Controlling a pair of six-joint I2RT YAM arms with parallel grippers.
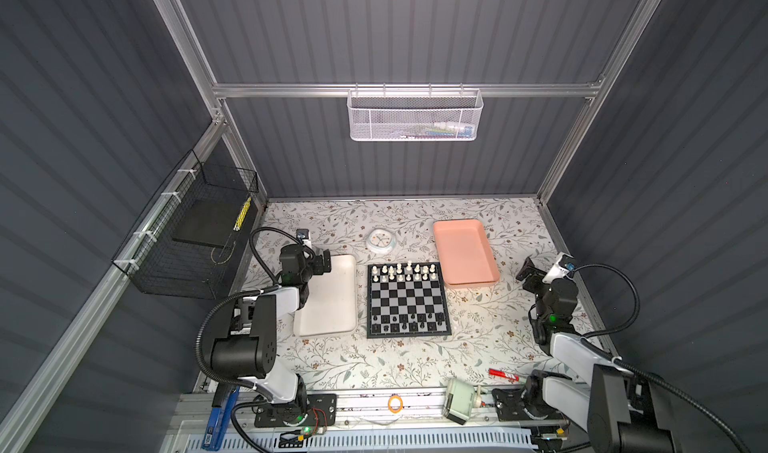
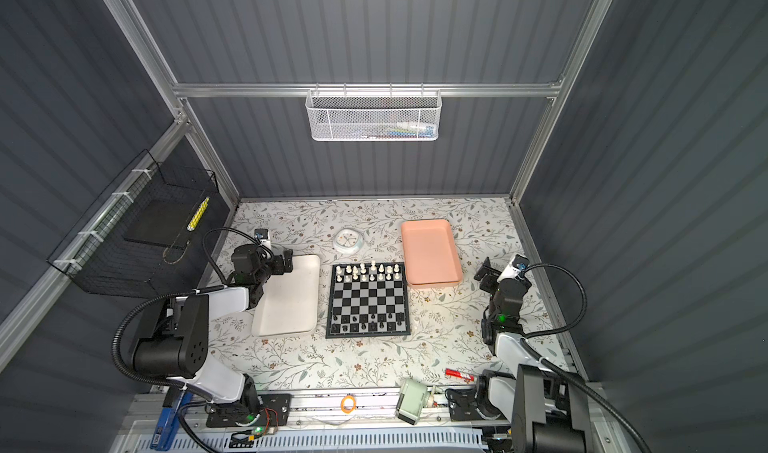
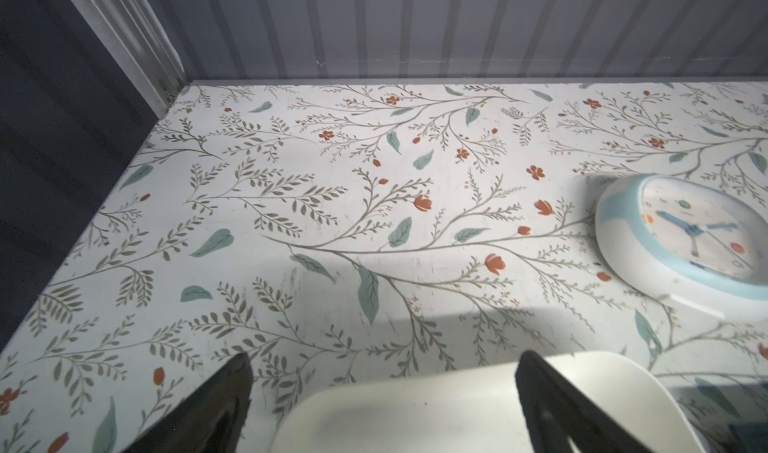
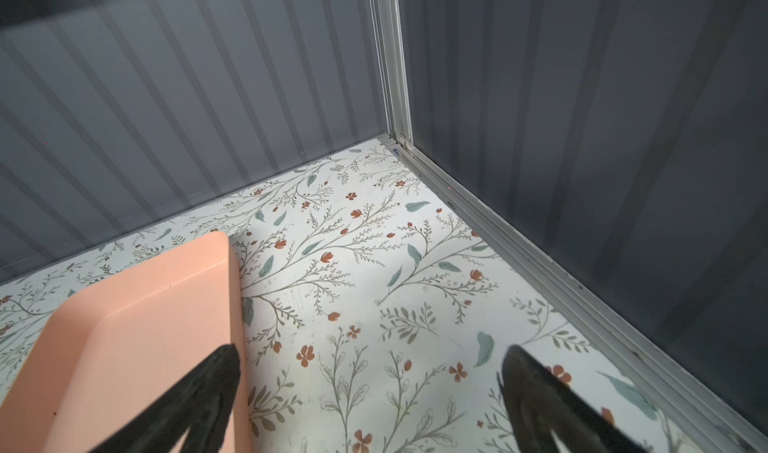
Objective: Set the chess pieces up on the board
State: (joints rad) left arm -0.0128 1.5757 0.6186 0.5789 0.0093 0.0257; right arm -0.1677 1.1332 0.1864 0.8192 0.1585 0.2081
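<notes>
You are working inside a grey ribbed enclosure framed in aluminium, over a table [image 1: 374,359] covered in a white cloth printed with leaves and small red flowers. At its middle lies the small square chessboard with black and silvery-grey checks [image 1: 408,300], and the tiny plastic chess pieces are already on it: the cream-white pieces [image 1: 405,272] fill the two far rows, the black pieces [image 1: 409,322] the two near rows, so by my reading the setup looks finished or very nearly so, though the pieces are too small to check square by square. The shallow white rectangular tray [image 1: 332,305] just left of the board and the salmon-pink rectangular tray [image 1: 465,251] at its far right corner both appear empty, which fits their likely use as holding trays for each colour. A round white clock with a pale blue rim [image 1: 381,239] lies beyond the board. Your left pincer [image 1: 326,262] hangs over the far end of the white tray, jaws spread wide with nothing between them, forearm folded back toward its base. Your right pincer [image 1: 524,271] is likewise wide open and empty, raised off the table right of the pink tray, pointing toward the far right corner.
</notes>
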